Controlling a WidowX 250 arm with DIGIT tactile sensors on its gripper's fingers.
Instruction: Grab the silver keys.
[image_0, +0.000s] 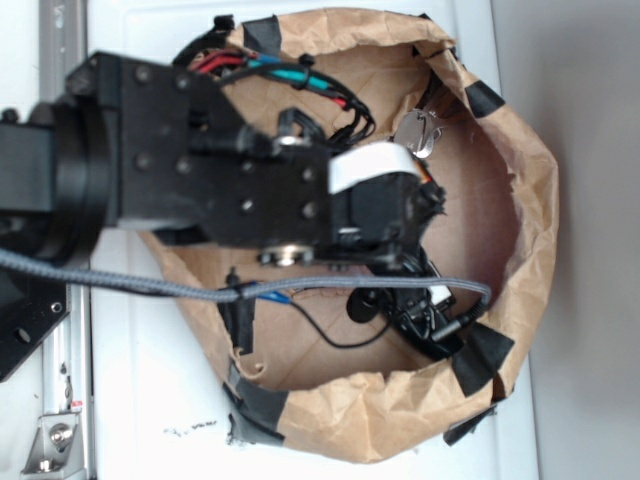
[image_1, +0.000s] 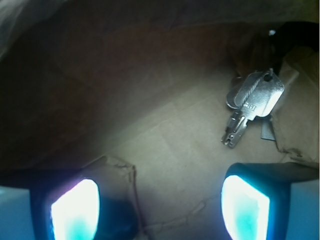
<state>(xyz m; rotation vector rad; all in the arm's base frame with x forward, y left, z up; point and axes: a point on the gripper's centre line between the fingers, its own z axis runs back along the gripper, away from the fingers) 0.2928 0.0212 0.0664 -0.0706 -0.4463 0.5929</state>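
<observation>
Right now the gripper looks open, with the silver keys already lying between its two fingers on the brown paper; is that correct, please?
Not quite. The gripper is open, but the silver keys are not between its fingers. The wrist view shows them lying on the brown paper ahead of the fingertips and off toward the right-hand finger, with bare paper in the gap.

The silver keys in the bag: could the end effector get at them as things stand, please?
Probably yes. The silver keys lie uncovered on the brown paper, ahead and right of the open end effector, with nothing visible between them.
</observation>
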